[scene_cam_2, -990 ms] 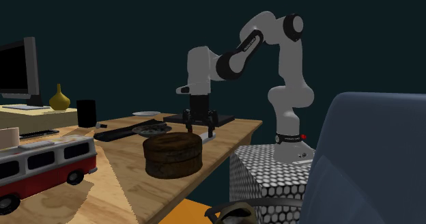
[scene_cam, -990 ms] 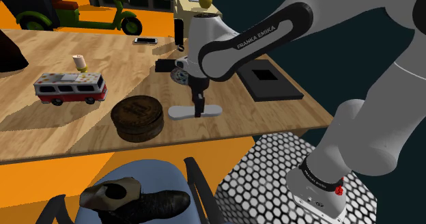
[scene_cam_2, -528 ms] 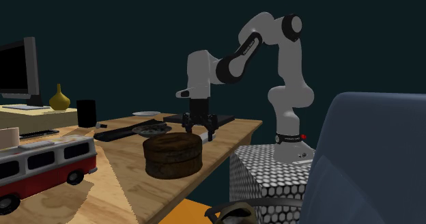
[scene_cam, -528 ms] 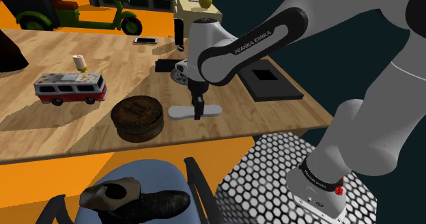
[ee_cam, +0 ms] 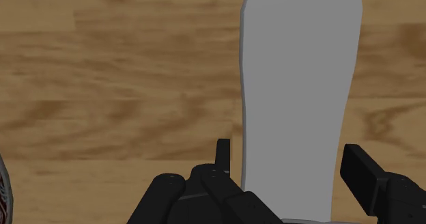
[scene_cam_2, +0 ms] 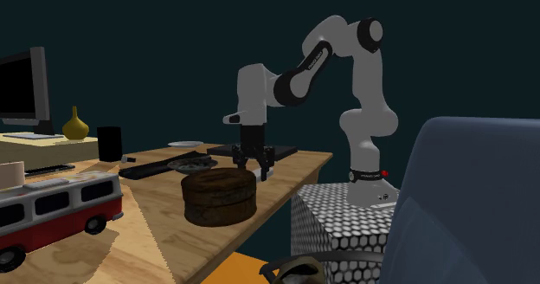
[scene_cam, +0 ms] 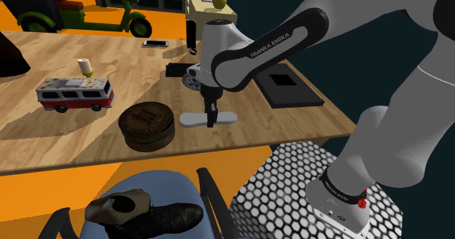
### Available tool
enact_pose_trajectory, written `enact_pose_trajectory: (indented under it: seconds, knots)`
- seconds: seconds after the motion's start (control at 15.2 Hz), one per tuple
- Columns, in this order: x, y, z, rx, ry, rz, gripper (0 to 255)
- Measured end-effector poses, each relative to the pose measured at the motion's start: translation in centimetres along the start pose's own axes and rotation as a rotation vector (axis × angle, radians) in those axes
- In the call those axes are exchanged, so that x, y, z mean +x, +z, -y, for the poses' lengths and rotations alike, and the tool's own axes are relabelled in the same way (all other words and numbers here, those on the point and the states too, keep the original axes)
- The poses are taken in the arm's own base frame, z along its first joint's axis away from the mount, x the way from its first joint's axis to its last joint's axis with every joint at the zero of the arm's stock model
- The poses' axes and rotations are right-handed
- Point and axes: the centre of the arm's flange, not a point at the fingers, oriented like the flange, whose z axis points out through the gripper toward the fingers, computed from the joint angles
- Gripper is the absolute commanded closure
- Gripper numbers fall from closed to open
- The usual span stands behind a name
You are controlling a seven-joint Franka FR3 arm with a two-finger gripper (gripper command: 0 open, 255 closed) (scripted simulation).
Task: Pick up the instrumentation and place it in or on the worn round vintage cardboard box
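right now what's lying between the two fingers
The flat grey tool lies between the open fingers, one on each side of its narrow width, resting on the wooden table. The wrist view shows this.

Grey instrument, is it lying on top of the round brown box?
No, the grey instrument lies flat on the wooden table beside the round brown box.
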Motion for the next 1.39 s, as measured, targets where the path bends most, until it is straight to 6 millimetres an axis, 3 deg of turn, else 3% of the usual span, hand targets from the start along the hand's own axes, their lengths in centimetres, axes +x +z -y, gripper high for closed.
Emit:
enact_pose_trajectory:
  seconds: [0.4,1.39]
  knots:
    - [0.0,-0.6,0.0,0.000,0.000,0.000,255]
    - [0.0,-8.3,0.2,0.000,0.000,0.000,255]
